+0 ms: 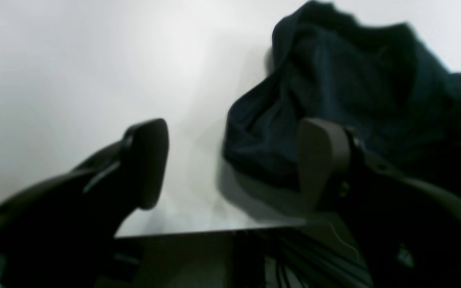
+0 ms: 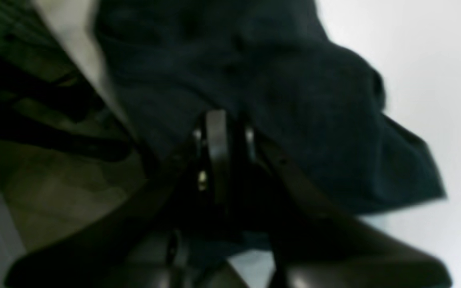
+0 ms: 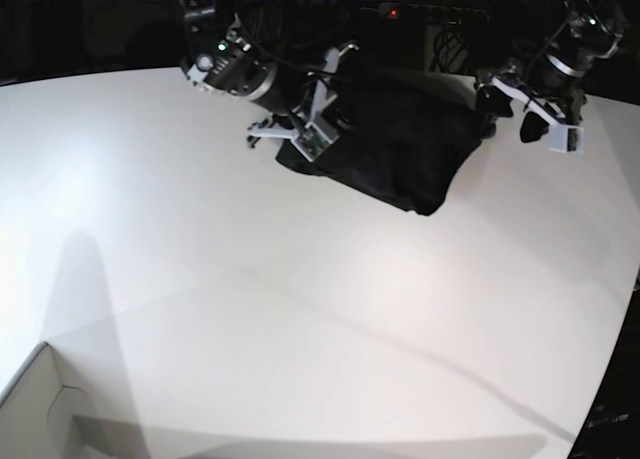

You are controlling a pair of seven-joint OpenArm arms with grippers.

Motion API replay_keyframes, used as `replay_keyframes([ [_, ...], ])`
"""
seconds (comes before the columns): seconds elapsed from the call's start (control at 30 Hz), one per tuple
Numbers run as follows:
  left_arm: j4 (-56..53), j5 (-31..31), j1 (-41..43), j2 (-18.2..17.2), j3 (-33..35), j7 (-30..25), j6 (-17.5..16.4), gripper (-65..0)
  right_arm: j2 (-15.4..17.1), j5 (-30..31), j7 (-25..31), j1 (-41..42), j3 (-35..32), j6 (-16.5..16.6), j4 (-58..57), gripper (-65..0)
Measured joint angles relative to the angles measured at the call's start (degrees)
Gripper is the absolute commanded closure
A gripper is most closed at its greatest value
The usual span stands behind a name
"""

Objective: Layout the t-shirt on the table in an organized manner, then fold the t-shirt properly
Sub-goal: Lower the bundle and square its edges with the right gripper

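The right tool (image 2: 218, 132) is pinched together on an edge of the crumpled plain black, thin-fabric t-shirt (image 3: 400, 149), which lies bunched at the far edge of the large smooth white counter (image 3: 300, 309). The left tool (image 1: 234, 160) stands spread apart beside the cloth, gripping nothing.

t-shirt (image 3: 400, 149) bunched on the table (image 3: 300, 309) at its far edge, between right hand (image 3: 300, 129) and left hand (image 3: 515, 104)

Soft matt cloth t-shirt (image 3: 400, 149); smooth table (image 3: 300, 319)
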Motion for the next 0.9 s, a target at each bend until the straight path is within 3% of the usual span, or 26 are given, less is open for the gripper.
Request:
replay_keyframes([
  [0.17,0.0,-0.09,-0.02,0.0,0.04,-0.02,0.0,-47.7,5.55,1.49,1.57,0.79,0.42,0.02,-3.39,-4.2],
  [0.3,0.0,-0.13,0.0,0.02,0.13,-0.02,0.0,-47.7,7.93,1.88,4.9,2.67,0.66,0.48,-5.88,-4.4],
  [0.47,0.02,-0.24,0.96,0.02,0.13,-0.2,0.0,-47.7,8.22,1.42,5.73,5.2,3.65,0.68,-7.08,-4.5],
  [0.8,0.02,-0.59,1.88,0.04,0.13,-0.22,0.0,-48.0,8.59,0.48,4.61,7.82,3.61,0.66,-6.82,-4.5],
  [0.9,0.02,-0.57,1.88,0.09,0.13,-0.2,0.0,-48.0,10.38,0.07,4.63,8.31,4.15,0.61,-3.93,-4.5],
])
